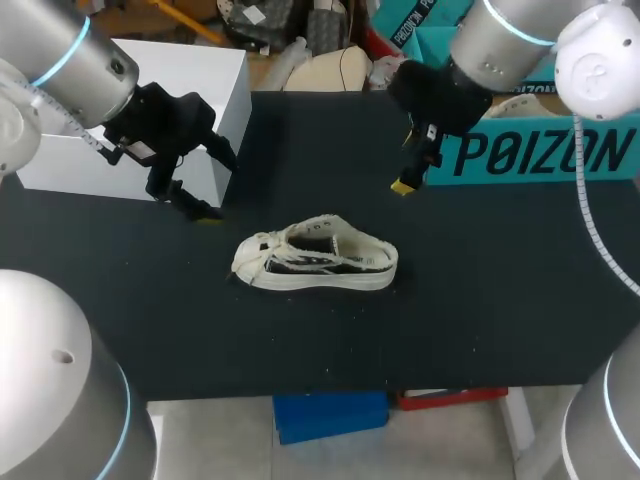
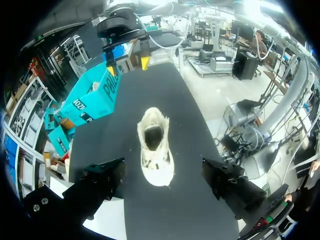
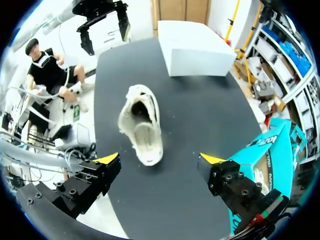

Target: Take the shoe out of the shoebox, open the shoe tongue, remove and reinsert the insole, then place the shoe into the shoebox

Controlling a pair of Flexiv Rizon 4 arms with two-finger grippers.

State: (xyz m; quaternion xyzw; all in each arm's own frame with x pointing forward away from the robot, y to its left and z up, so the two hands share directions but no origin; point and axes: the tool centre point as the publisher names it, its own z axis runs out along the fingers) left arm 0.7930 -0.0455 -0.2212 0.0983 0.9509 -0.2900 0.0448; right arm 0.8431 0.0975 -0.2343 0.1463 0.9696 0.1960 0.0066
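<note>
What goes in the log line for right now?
white canvas sneaker: on black table | left gripper: open, empty | right gripper: open, empty

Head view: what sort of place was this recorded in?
Probably a robotics lab's test bench: my left arm and right arm hang over a black table with a white shoe, a teal shoebox and a white box at its edges.

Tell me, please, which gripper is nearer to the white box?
Left. The left gripper hangs open just in front of the white box; the right gripper is across the table, by the teal shoebox.
</note>
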